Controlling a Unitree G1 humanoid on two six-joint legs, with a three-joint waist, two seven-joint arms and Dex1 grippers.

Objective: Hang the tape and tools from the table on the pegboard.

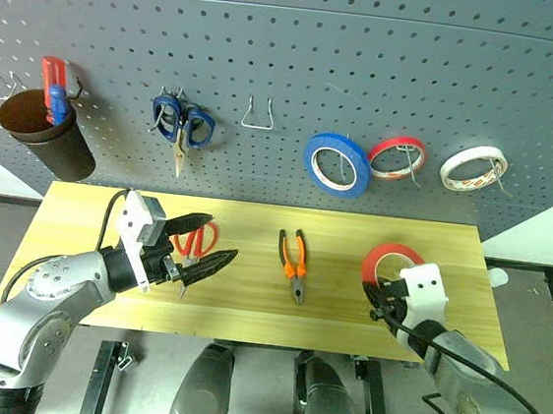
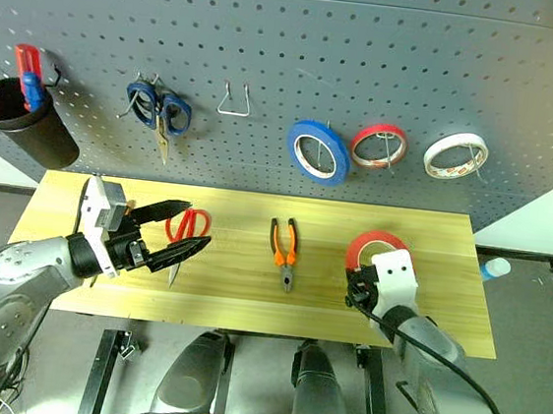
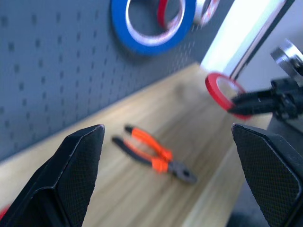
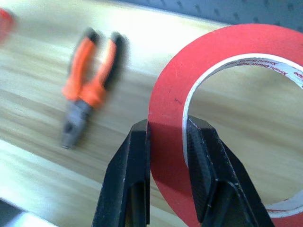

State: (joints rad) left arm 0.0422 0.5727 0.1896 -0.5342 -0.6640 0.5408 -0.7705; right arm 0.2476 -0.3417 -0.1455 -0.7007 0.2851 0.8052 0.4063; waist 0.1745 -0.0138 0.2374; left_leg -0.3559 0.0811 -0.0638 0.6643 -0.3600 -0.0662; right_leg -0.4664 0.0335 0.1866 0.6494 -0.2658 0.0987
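I see the table (image 1: pixel 246 308) as pale wood planks with a smooth, faintly glossy finish, the pegboard (image 1: pixel 292 60) as matt grey perforated metal (by its look), and the tape (image 4: pixel 170 118) as smooth matt red.

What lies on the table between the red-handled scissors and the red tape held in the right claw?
The pliers lie there on bare wood of the table, apart from the scissors and the tape alike, as the left eye view shows.
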